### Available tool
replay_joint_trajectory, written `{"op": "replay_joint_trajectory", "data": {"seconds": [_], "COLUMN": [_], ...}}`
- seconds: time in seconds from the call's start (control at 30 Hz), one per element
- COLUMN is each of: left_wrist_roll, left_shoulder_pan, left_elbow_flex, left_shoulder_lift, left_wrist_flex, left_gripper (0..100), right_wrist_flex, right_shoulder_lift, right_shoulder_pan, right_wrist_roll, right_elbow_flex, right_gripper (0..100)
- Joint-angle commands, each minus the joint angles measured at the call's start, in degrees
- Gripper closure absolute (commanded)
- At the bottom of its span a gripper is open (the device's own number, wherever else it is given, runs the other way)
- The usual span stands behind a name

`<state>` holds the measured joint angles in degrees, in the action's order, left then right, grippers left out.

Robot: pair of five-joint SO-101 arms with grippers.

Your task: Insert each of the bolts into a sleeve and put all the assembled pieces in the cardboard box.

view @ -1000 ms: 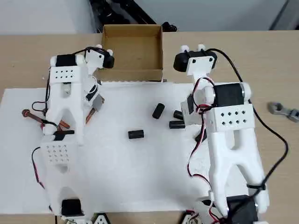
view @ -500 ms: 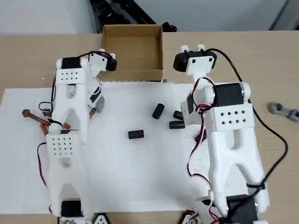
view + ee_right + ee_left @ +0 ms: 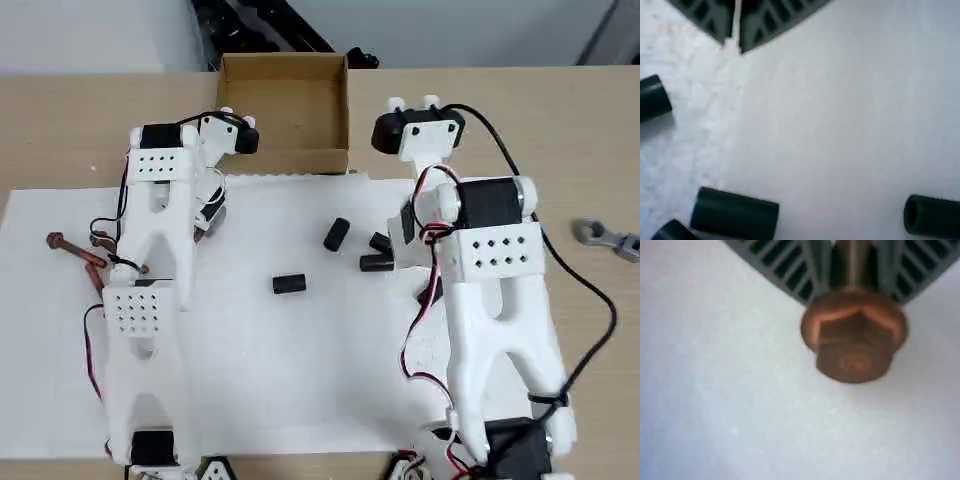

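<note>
- Left gripper (image 3: 852, 260), dark and ribbed, clamps a coppery hex-headed bolt (image 3: 854, 337) over the white sheet (image 3: 715, 400).
- Right gripper (image 3: 735, 30) is pinched closed near smooth black cylindrical sleeves (image 3: 735, 215).
- Cardboard box (image 3: 285, 112) sits beyond the sheet on the wooden counter (image 3: 480, 95).

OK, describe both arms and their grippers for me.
The left arm and right arm are white plastic shells with grids of small holes, black motors and loose red and black wires. The left gripper and right gripper have dark grey ribbed fingers.

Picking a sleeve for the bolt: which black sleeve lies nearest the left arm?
The lone sleeve on the open white sheet; the other four lie toward the right arm.
</note>
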<state>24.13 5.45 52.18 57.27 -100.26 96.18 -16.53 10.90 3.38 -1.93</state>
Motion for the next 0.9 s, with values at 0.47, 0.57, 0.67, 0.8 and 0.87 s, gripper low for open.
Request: {"op": "replay_joint_trajectory", "data": {"seconds": [0.47,0.57,0.67,0.8,0.87], "left_wrist_roll": [-8.9,-11.0,-13.4,-15.8,-16.2], "left_shoulder_pan": [-4.7,-4.0,-2.0,0.7,1.3], "left_elbow_flex": [-41.1,-46.3,-49.1,-52.4,-54.5], "left_shoulder_lift": [-57.9,-65.1,-70.9,-78.2,-81.9], "left_wrist_flex": [-0.1,-0.1,-0.1,-0.1,-0.1], "left_gripper": [99,99,99,99,99], "right_wrist_flex": [-1.6,-4.2,-6.6,-10.8,-11.6], "right_shoulder_lift": [2.5,6.6,11.6,18.9,21.8], "right_shoulder_pan": [7.7,7.8,8.0,9.4,11.4], "right_wrist_roll": [-9.6,-15.0,-22.3,-27.5,-29.2], "right_elbow_flex": [0.5,0.5,0.5,1.6,3.3], "right_gripper": [97.9,95.0,89.7,88.4,88.4]}}
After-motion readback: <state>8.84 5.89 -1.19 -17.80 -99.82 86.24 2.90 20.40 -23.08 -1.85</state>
